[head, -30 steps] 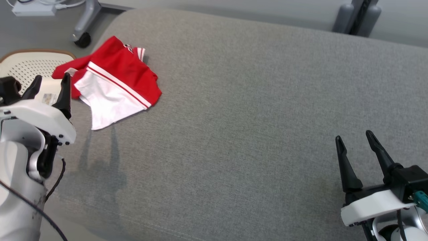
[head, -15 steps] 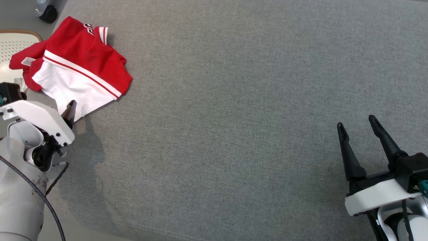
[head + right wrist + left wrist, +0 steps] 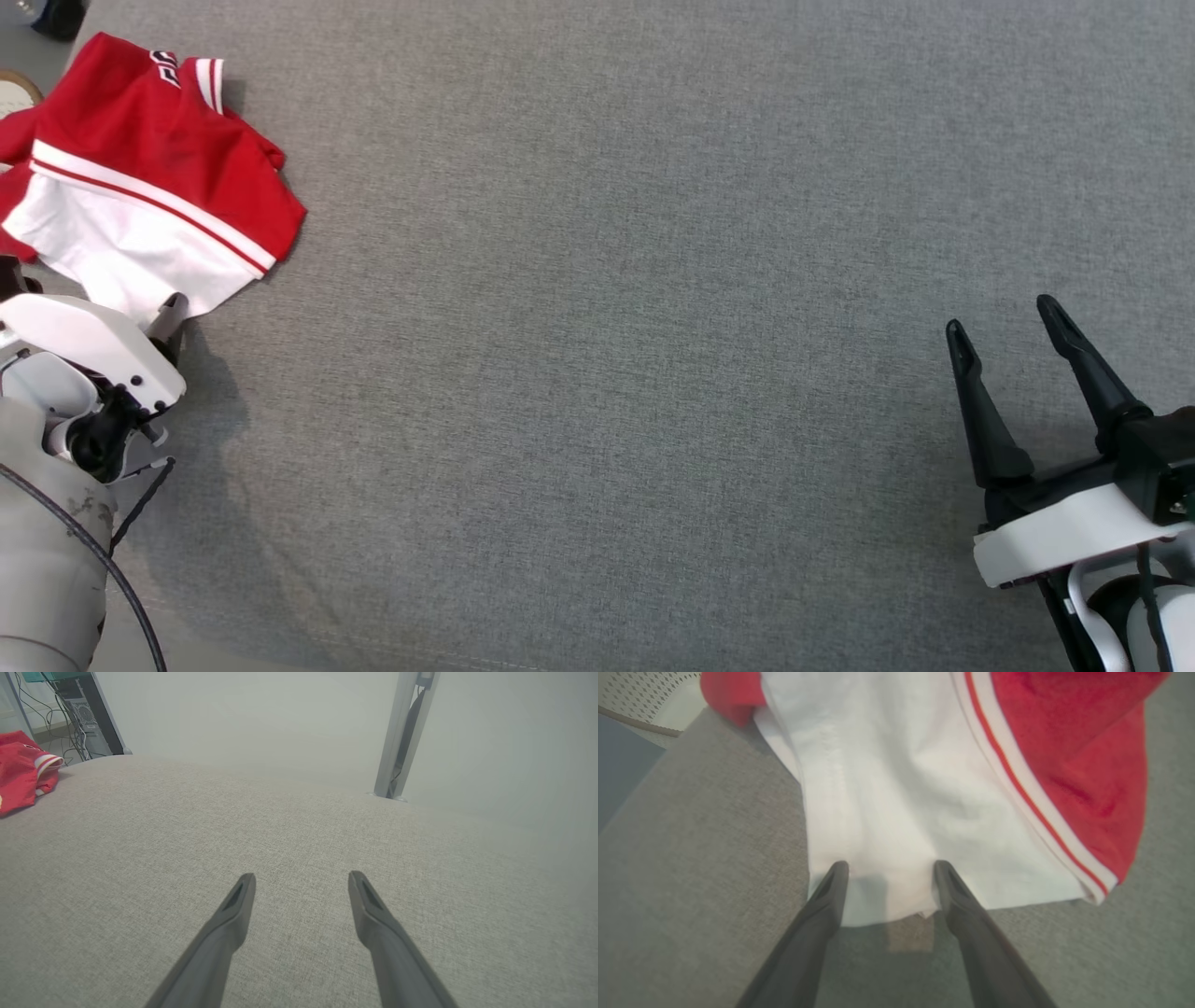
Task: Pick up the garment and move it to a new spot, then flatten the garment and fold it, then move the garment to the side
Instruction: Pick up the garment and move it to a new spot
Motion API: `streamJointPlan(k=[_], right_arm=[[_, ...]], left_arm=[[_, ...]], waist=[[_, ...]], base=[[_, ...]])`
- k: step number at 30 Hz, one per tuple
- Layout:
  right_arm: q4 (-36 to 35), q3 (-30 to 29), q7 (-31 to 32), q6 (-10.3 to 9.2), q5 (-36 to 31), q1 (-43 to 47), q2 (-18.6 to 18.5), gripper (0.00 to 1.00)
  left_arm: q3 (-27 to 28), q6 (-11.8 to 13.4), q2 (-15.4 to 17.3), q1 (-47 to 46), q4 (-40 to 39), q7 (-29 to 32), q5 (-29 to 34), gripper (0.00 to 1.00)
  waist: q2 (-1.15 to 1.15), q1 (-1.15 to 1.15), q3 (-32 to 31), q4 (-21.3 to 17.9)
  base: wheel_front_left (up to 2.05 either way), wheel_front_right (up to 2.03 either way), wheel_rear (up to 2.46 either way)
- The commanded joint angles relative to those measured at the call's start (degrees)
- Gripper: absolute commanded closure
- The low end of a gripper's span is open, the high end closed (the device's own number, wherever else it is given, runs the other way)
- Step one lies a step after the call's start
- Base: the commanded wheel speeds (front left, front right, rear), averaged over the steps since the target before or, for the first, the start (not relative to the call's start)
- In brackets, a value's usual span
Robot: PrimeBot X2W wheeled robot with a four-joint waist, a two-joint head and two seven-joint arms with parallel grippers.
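Red-and-white garment [image 3: 140, 177], laid crumpled at the far left corner of the grey cushion [image 3: 653, 327]. In the left wrist view the left gripper [image 3: 889, 872] is seen spread, fingertips at the white hem [image 3: 887, 900], nothing gripped; a perforated pale object [image 3: 644, 695] is shown beyond. The right gripper [image 3: 999, 317] is held spread, empty, well apart.

**Grey cushion [image 3: 653, 327] with one garment [image 3: 140, 187]**

I'm looking at a wide grey woven cushion. A red and white garment lies rumpled on its far left corner, white panel toward me, red part reaching the cushion's left edge.
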Motion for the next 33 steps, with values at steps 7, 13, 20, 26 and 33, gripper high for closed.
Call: streamJointPlan(k=[7,13,20,26,33], right_arm=[[-1.14,-0.88,0.21,0.02,0.09,-0.49,-0.25,0.0],[-0.34,-1.13,-0.68,0.02,0.37,-0.35,0.57,0.0],[1.39,-1.05,-2.27,0.02,0.65,0.11,1.97,0.0],[2.93,-1.1,-3.67,0.02,0.97,0.23,3.03,0.0],[5.12,-1.2,-5.98,0.02,1.42,0.03,4.62,0.0]], left_arm=[[-2.29,-0.19,-1.81,0.93,0.54,0.83,-2.66,1.0],[-3.19,-0.06,1.41,-2.16,0.05,-9.24,-0.77,1.0],[-5.41,1.45,3.69,-5.4,-1.24,-21.7,3.83,1.0],[-6.57,3.7,5.28,-7.22,-5.21,-26.03,7.11,1.0],[-6.39,7.23,7.53,-4.55,-19.29,-26.94,11.44,1.0]], waist=[[0.0,0.0,0.77,-0.82],[0.0,0.0,-1.31,-0.32],[0.0,0.0,-5.15,0.13],[0.0,0.0,-7.6,-0.12],[0.0,0.0,-10.55,-1.7]], base=[[0.0,0.0,0.0],[0.0,0.0,0.0],[0.0,0.0,0.0],[0.0,0.0,0.0],[0.0,0.0,0.0]])
